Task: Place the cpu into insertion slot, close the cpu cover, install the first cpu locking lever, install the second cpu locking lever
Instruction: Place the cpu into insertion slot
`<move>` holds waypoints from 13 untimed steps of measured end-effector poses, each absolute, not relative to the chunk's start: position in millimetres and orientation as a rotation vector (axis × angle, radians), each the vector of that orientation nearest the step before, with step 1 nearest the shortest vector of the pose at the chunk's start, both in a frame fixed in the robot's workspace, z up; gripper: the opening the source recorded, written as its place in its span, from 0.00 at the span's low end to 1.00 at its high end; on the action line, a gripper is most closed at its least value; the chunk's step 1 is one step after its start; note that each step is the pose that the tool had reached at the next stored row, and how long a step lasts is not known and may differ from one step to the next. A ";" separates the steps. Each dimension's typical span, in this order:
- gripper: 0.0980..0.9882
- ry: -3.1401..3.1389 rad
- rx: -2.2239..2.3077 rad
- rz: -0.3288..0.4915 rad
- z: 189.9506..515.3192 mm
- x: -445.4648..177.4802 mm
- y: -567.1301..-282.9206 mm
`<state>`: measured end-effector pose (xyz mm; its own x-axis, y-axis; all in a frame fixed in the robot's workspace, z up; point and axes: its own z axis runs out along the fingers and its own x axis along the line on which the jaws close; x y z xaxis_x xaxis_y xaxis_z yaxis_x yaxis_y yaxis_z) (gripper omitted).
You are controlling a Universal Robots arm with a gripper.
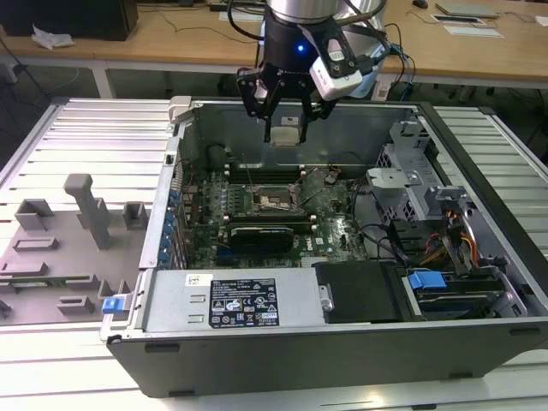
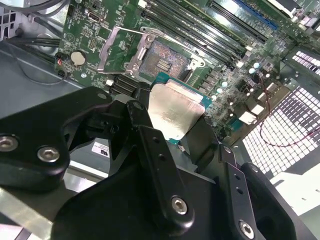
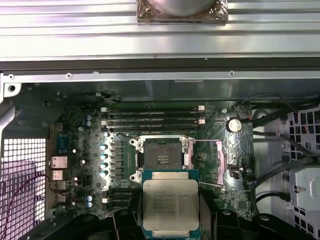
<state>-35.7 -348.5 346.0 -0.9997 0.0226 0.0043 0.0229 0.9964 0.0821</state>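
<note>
My gripper (image 1: 287,130) hangs above the open computer case, shut on the cpu (image 1: 287,135), a flat square chip with a silver top and greenish rim. In both wrist views the cpu (image 3: 170,205) (image 2: 175,112) sits level between the black fingers (image 2: 150,145). The insertion slot (image 3: 162,155) (image 2: 162,62) (image 1: 276,201) lies bare on the green motherboard below, a short way off from the chip. The cpu cover (image 3: 210,162) (image 2: 117,50), a steel frame, is swung open beside the slot, with a thin wire lever (image 3: 206,142) raised along it.
Long memory slots (image 1: 265,171) run behind the socket and a black expansion card (image 1: 261,233) lies in front. A power supply (image 1: 231,300) fills the case's near side. Drive bays and cables (image 1: 419,205) crowd the exterior view's right. Grey fixtures (image 1: 60,240) stand outside on the left.
</note>
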 end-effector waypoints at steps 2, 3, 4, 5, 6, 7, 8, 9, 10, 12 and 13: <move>0.50 -3.135 -0.036 -0.129 344.9 -35.8 -348.5; 0.50 -3.135 -0.036 -0.129 344.3 -35.8 -348.5; 0.50 -3.135 -0.036 -0.129 343.8 -35.8 -348.5; 0.50 -3.135 -0.035 -0.129 342.9 -35.8 -348.6; 0.50 -3.135 -0.035 -0.129 341.9 -35.8 -348.5; 0.50 -3.135 -0.035 -0.129 340.7 -35.9 -348.5; 0.50 -3.135 -0.035 -0.129 340.0 -35.9 -348.5; 0.50 -3.135 -0.035 -0.129 339.4 -35.9 -348.5; 0.50 -3.135 -0.035 -0.129 338.5 -35.9 -348.5; 0.50 -3.135 -0.034 -0.129 337.5 -36.0 -348.5; 0.50 -3.135 -0.034 -0.129 336.8 -36.0 -348.5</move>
